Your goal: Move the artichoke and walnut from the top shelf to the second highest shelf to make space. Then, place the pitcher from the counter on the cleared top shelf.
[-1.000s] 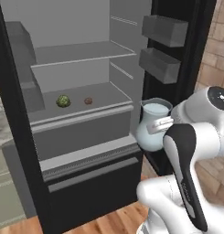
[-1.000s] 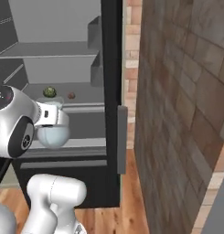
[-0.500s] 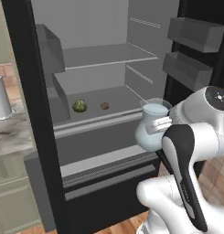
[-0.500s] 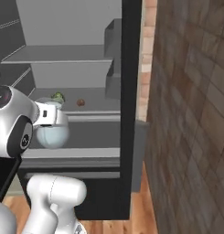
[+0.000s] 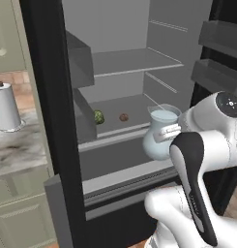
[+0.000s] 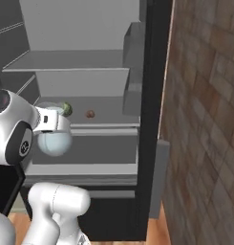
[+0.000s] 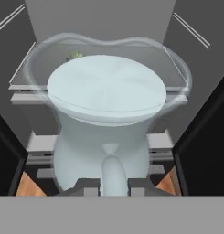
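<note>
My gripper (image 7: 112, 183) is shut on the handle of the pale blue-grey pitcher (image 7: 106, 114), holding it upright in the air before the open fridge. The pitcher (image 5: 157, 135) hangs level with the second highest shelf (image 5: 115, 136), just to its right front. On that shelf lie the green artichoke (image 5: 98, 116) and, to its right, the brown walnut (image 5: 124, 117). The top shelf (image 5: 129, 63) above them is bare. From the right base view the pitcher (image 6: 54, 139) partly covers the artichoke (image 6: 67, 108); the walnut (image 6: 90, 114) lies clear. The counter (image 5: 18, 145) is at the left.
A white paper-towel roll (image 5: 6, 107) stands on the counter. The fridge's dark frame (image 5: 47, 121) rises between counter and shelves. Door bins (image 5: 219, 43) hang at the upper right. A brick wall (image 6: 204, 119) lies beyond the fridge door (image 6: 154, 95).
The base has driven, so the whole scene has slid right in the left base view, bringing the counter and paper-towel roll into sight. The pitcher stays held in the gripper.
</note>
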Motion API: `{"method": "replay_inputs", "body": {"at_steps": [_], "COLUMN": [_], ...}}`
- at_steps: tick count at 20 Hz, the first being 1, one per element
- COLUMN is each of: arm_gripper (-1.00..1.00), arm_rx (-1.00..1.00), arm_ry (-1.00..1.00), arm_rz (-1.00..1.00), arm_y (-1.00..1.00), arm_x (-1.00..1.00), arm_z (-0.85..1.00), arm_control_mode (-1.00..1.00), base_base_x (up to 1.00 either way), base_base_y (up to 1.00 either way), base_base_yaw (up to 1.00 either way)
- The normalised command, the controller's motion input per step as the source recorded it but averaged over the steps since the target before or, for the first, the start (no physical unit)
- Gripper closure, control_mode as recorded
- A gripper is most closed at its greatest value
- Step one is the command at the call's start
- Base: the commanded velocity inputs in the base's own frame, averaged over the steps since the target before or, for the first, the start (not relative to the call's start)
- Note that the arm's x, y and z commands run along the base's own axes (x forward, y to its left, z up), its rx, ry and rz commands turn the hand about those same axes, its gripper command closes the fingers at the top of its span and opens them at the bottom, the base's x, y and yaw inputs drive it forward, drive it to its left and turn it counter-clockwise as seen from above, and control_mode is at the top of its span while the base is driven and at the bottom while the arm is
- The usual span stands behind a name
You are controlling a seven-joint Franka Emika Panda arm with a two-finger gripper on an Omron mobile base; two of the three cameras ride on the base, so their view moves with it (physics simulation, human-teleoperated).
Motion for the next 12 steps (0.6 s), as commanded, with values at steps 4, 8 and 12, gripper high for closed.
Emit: {"method": "replay_inputs", "body": {"at_steps": [4,8,12], "arm_gripper": [1.0,1.0,1.0], "arm_rx": [0.0,0.0,0.0], "arm_ry": [0.0,0.0,0.0], "arm_rz": [0.0,0.0,0.0], "arm_y": [0.0,0.0,0.0], "arm_x": [0.0,0.0,0.0], "arm_z": [0.0,0.0,0.0], "arm_control_mode": [1.0,1.0,1.0], "base_base_x": [0.52,0.51,0.38], "base_base_y": [0.0,0.01,0.18], "base_base_yaw": [0.0,0.01,0.04]}}
